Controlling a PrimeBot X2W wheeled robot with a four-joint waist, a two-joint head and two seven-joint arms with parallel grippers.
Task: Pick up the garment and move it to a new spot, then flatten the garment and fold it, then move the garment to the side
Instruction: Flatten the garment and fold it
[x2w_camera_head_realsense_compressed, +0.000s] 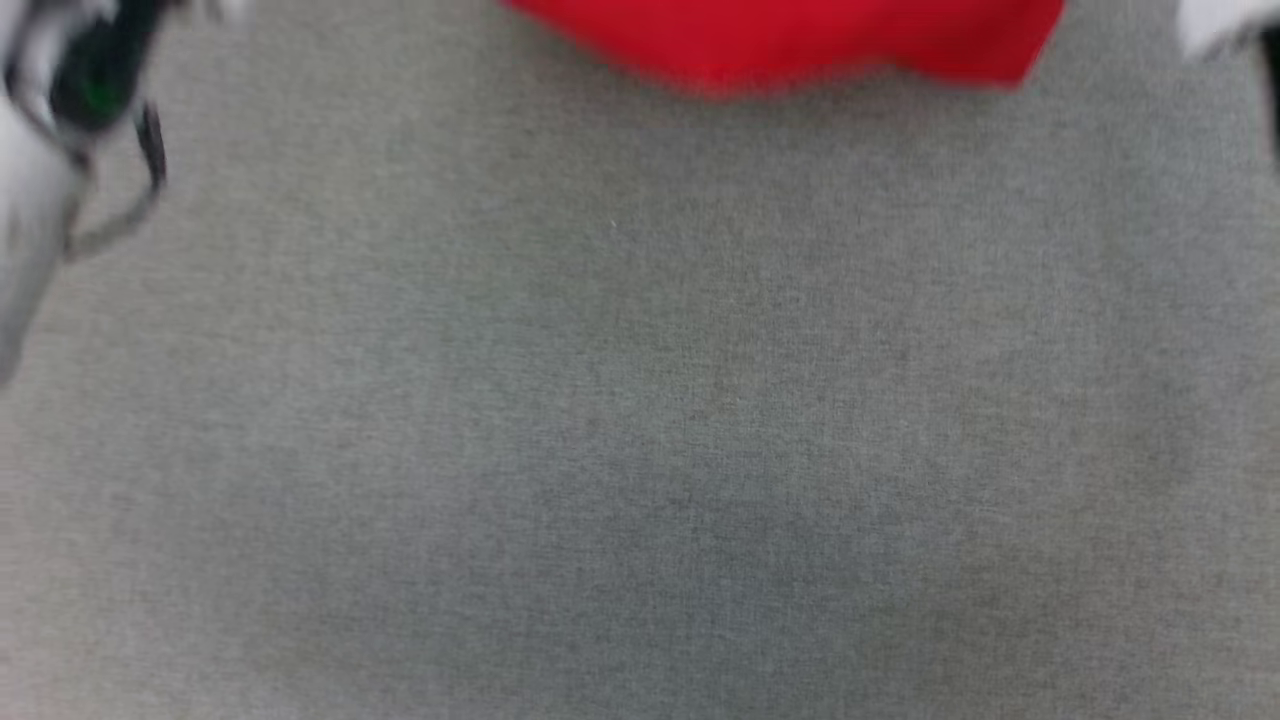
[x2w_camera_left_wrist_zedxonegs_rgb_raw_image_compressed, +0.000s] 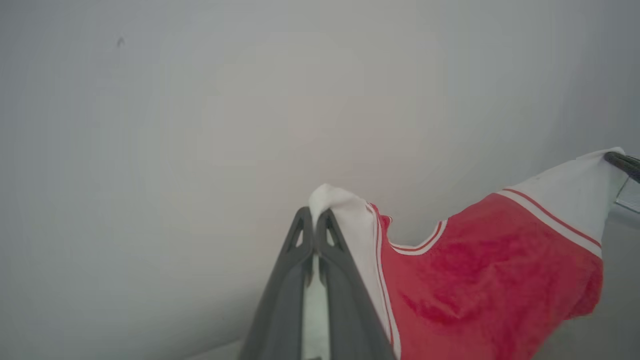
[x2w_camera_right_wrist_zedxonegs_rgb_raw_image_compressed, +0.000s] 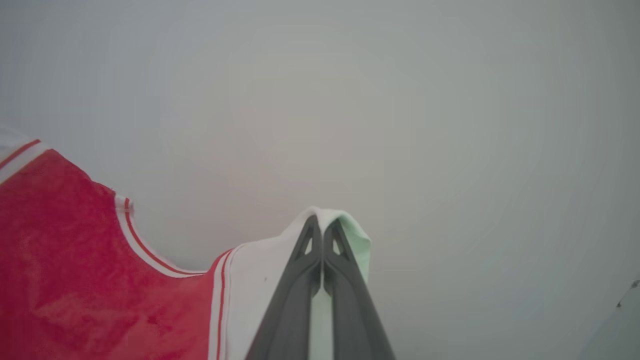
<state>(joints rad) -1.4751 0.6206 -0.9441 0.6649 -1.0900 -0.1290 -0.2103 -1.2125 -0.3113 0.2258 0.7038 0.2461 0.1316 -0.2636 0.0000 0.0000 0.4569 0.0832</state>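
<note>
Left wrist view: the left gripper (x2w_camera_left_wrist_zedxonegs_rgb_raw_image_compressed: 314, 216) has its two fingers pressed together on one white sleeve of the garment (x2w_camera_left_wrist_zedxonegs_rgb_raw_image_compressed: 475, 270), with fabric bunched over the tips. The red body hangs across to the second sleeve, which the right gripper (x2w_camera_left_wrist_zedxonegs_rgb_raw_image_compressed: 621, 160) pinches at the frame's edge. The right wrist view shows that gripper (x2w_camera_right_wrist_zedxonegs_rgb_raw_image_compressed: 322, 226) likewise clamped on its sleeve, so the one garment (x2w_camera_right_wrist_zedxonegs_rgb_raw_image_compressed: 75, 260) is strung between the two. In the head view its red lower edge (x2w_camera_head_realsense_compressed: 800, 40) shows blurred at the top, above one grey cloth (x2w_camera_head_realsense_compressed: 640, 450).
</note>
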